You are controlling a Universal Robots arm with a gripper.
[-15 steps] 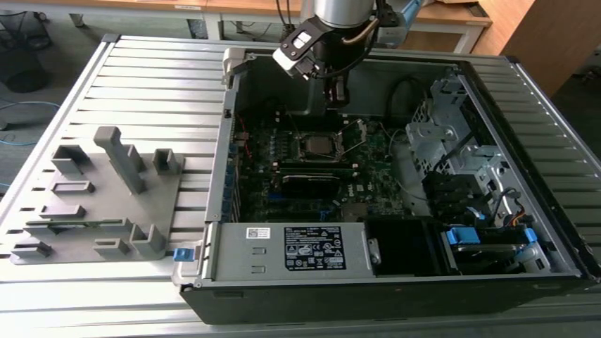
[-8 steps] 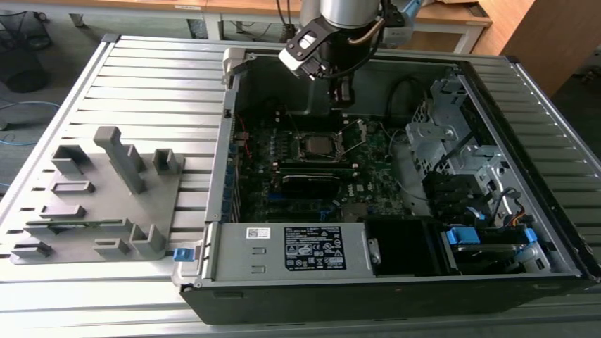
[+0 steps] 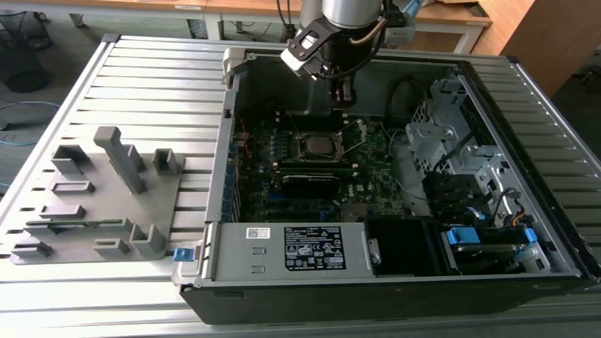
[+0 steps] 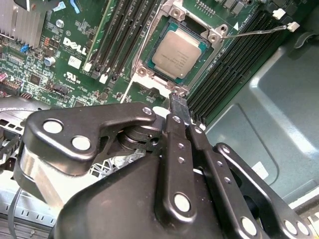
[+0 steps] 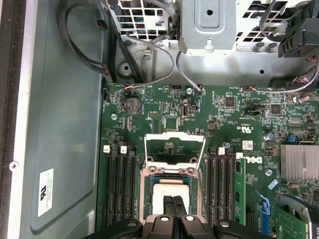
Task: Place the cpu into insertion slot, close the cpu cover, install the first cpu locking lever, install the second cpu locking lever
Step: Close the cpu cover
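The tool [image 4: 179,104] hangs low inside an open computer case [image 3: 225,211] that lies on a slatted metal desk [image 3: 141,77]. Its 2 black fingers [image 5: 169,206] are pressed together, with nothing visible between them. In the second wrist view the tips sit just beside the near edge of the insertion slot [image 4: 142,69]. In the first wrist view they overlap the chip's face.

The cpu [image 4: 178,52] lies flat in the slot, pale metal face up, inside the silvery rim. Green motherboard [image 5: 224,114] surrounds it, and long black memory slots [image 5: 119,184] run along both sides.

The cpu cover [image 5: 174,144] is raised off the chip, and the board shows through its square window. In the second wrist view, 1 thin wire locking lever [image 4: 254,32] sticks out across the memory slots, away from the socket, ending in a white tip.

In the exterior view the arm comes down from above at the far wall of the case, and the cpu [image 3: 317,146] shows just below the tool [image 3: 343,95]. A grey fixture [image 3: 103,204] with several upright holders rests on the desk at the exterior view's left, well apart from the case.
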